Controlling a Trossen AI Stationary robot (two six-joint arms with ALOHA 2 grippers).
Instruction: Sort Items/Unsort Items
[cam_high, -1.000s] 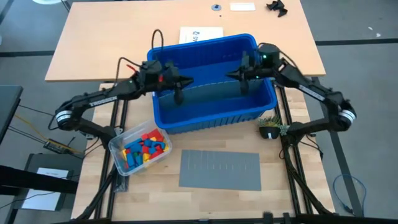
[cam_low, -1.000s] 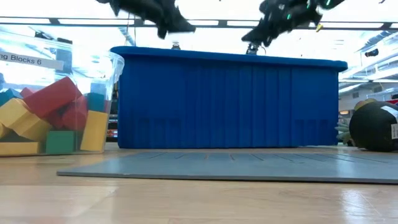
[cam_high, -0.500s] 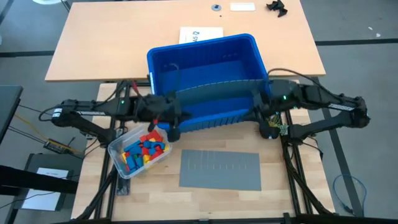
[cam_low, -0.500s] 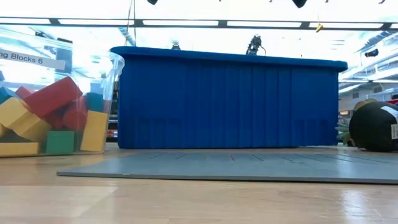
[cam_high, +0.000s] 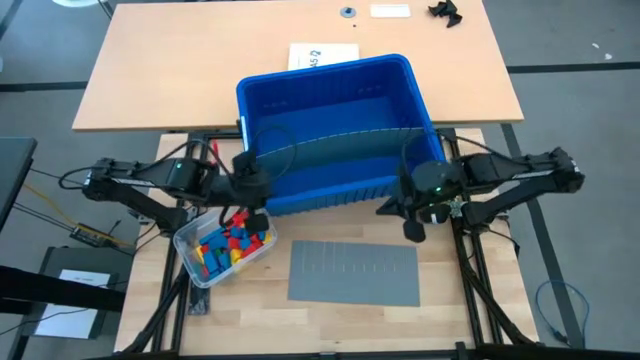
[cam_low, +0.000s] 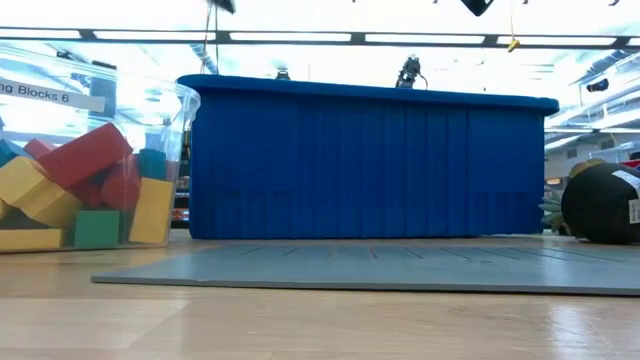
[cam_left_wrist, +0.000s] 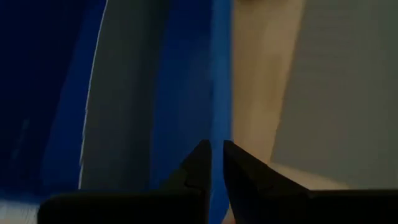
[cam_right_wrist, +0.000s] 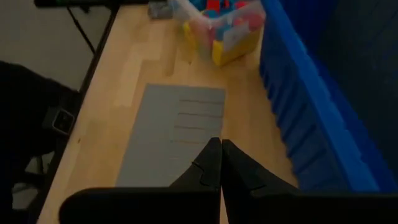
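Observation:
The items, small red, yellow, green and blue blocks (cam_high: 230, 243), lie heaped in a clear tub (cam_low: 150, 150) at the table's near left. My left gripper (cam_high: 258, 218) hovers above that tub, just outside the near wall of the blue bin (cam_high: 330, 100). Its fingers are all but shut with nothing between them (cam_left_wrist: 216, 152). My right gripper (cam_high: 388, 208) hovers by the bin's near right corner, shut and empty (cam_right_wrist: 219, 149), pointing down toward the grey slotted sheet (cam_high: 353, 272). A grey divider (cam_high: 340, 148) stands on edge across the bin's inside.
A black object (cam_high: 433, 212) lies on the table beside the bin's near right corner. A white paper (cam_high: 322, 55) lies behind the bin on the far table. The grey slotted sheet lies flat on the bare wood between the bin and the near edge.
Both grippers have moved away from above the bin and swung toward the table's near edge. The left one has ended above the tub of blocks, the right one at the bin's near right corner. The grey divider has stayed standing in the bin.

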